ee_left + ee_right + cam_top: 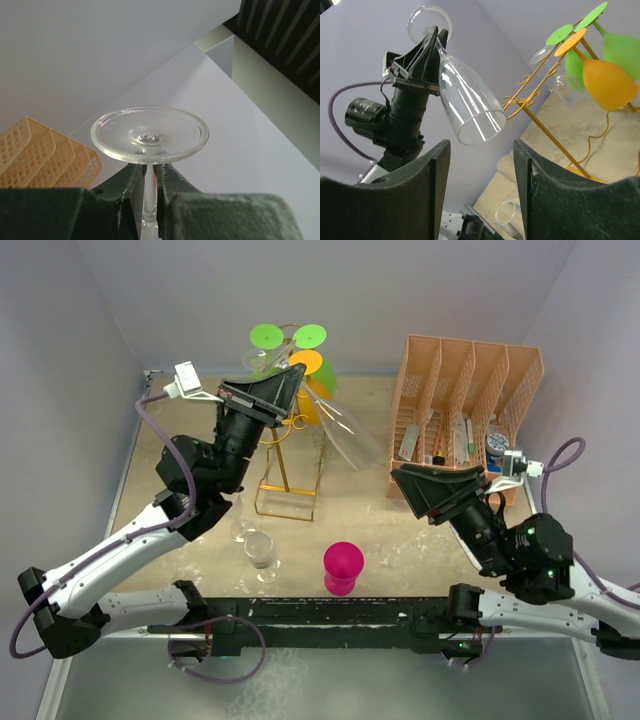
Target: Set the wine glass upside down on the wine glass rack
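Note:
My left gripper (288, 392) is shut on the stem of a clear wine glass (345, 432) and holds it high, foot up, with the bowl slanting down to the right. It is just beside the top of the gold wire rack (288, 472). In the left wrist view the round foot (150, 134) sits above the fingers (177, 182), which pinch the stem. The right wrist view shows the glass bowl (470, 105) left of the rack's hooks (540, 105). My right gripper (481, 160) is open and empty, well to the right (420, 490).
An orange glass (607, 82) and green glasses (268, 337) hang upside down on the rack. A second clear glass (260, 550) and a magenta cup (343, 568) stand near the front. A peach mesh organizer (465, 410) stands at the back right.

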